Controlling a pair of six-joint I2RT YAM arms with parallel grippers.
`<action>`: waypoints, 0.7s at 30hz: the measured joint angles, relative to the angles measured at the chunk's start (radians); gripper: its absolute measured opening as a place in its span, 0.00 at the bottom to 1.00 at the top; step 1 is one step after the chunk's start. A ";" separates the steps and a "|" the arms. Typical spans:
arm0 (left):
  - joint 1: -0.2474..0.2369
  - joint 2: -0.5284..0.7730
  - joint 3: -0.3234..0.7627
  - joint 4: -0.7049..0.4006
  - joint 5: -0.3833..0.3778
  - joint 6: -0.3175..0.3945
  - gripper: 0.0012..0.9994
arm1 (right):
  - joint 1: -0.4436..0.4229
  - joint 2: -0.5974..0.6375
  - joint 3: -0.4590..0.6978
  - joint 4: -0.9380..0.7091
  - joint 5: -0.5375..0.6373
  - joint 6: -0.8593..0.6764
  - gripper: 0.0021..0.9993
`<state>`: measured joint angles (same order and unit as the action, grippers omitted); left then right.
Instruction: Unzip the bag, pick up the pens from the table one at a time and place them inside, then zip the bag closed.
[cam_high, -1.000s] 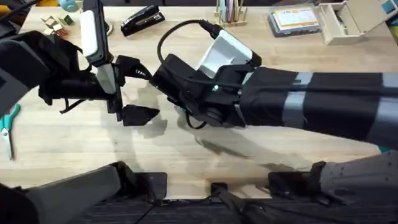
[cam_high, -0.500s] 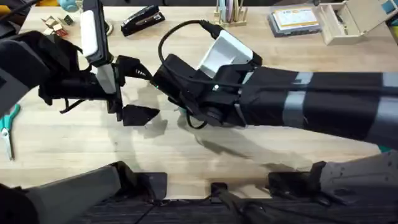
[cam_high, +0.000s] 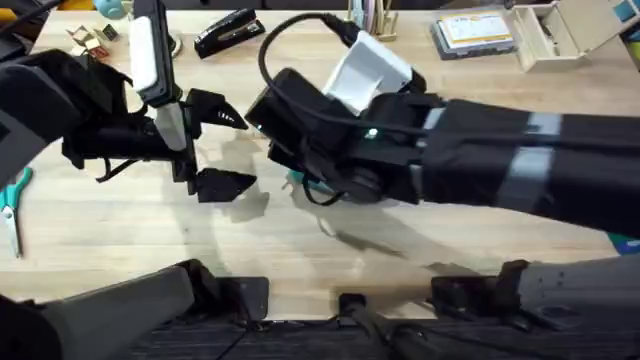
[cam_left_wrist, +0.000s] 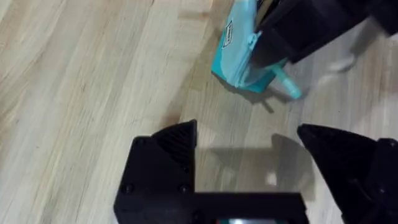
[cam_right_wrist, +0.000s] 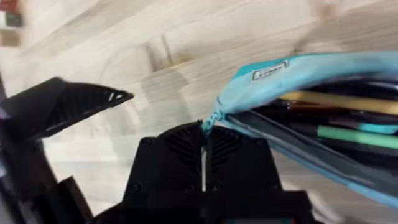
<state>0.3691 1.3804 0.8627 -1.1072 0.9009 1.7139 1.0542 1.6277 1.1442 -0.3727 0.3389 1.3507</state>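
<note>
Right gripper (cam_right_wrist: 204, 146): fingers pressed together on the teal zipper pull at the end of the bag (cam_right_wrist: 323, 68), clenched with no gap showing. Judged purpose: drawing the zipper along, since the bag mouth gapes and the pens already lie inside.

Items, largest first, each placed relative to the bag:

1. Counter (cam_high: 120, 230): pale jointed planks; carries the bag and everything else listed.
2. Right arm (cam_high: 520, 170): lies across the counter and directly over the bag in the overhead view, covering nearly all of it.
3. Left gripper (cam_left_wrist: 249, 165): released, fingers spread wide and holding nothing; sits just beside the bag's end, facing it, apart from the fabric. Judged purpose: standing by to brace the bag while the other arm pulls.
4. Bag (cam_left_wrist: 239, 53): teal fabric pouch flat on the counter, one end and its small white label showing beyond the right arm.
5. Stapler (cam_high: 228, 30): black, well beyond the bag at the far edge.
6. Scissors (cam_high: 10, 205): teal handles, well apart from the bag at the counter's left edge.
7. Pens (cam_right_wrist: 348, 102): a yellow one and a green one, both inside the open bag, lengthwise.
</note>
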 joint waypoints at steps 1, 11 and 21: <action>0.000 0.000 0.000 0.000 0.000 0.000 0.99 | 0.000 -0.011 0.000 -0.002 -0.002 -0.015 0.03; 0.000 0.000 0.000 0.007 0.000 0.000 0.99 | -0.002 -0.087 0.000 -0.018 -0.043 -0.186 0.03; -0.003 0.000 0.000 -0.012 0.049 0.000 0.99 | -0.002 -0.119 0.000 -0.029 -0.055 -0.237 0.03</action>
<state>0.3663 1.3804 0.8627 -1.1192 0.9498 1.7142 1.0519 1.5082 1.1439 -0.4015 0.2838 1.1134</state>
